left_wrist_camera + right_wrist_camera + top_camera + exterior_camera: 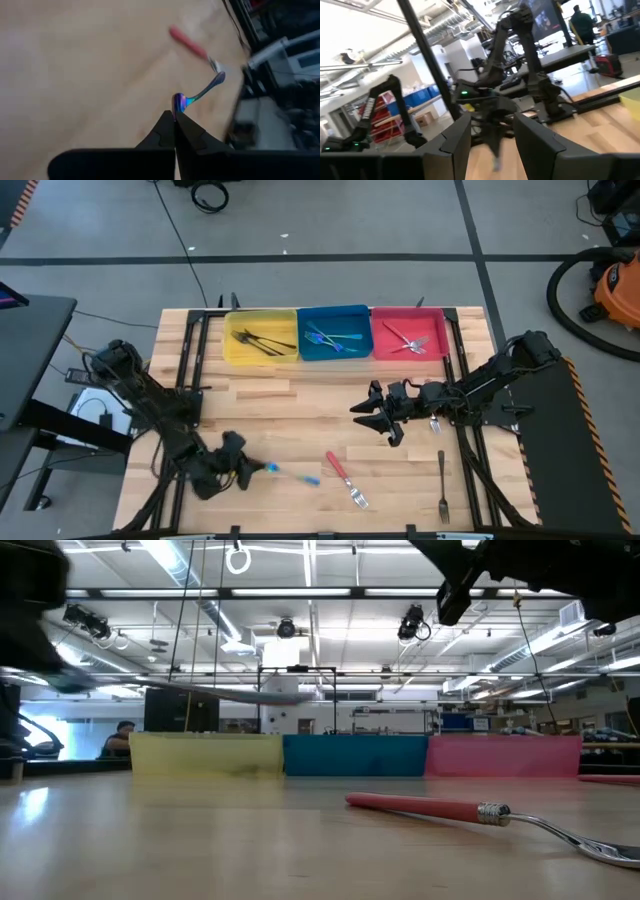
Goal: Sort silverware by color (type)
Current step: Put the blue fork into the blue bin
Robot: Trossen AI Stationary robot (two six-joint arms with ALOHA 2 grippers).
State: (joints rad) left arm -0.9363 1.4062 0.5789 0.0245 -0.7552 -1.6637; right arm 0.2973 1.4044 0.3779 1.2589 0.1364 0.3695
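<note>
My left gripper (243, 466) is near the table's front left, shut on a blue fork (292, 473) that sticks out toward the table's right. A red-handled fork (344, 478) and a dark fork (442, 486) lie flat on the wood near the front edge. Another fork (435, 423) lies beneath my right arm. My right gripper (372, 416) hovers open over the table's middle, nothing between its fingers (492, 145). Yellow (260, 337), blue (333, 332) and red (408, 331) bins at the far edge each hold forks. My left gripper pinches one end of the blue fork (179, 106) between its two fingertips; which end, I cannot tell. The fingers slant down from the table's left and lie roughly along the fork. The rest of the fork (212, 85) juts out beyond the fingertips, over the wood.
In the low view the red-handled fork (430, 806) lies close in front, with the three bins (350, 755) behind it. Black frame rails (190, 370) run along both sides of the table. Bare wood lies between the bins and the loose forks.
</note>
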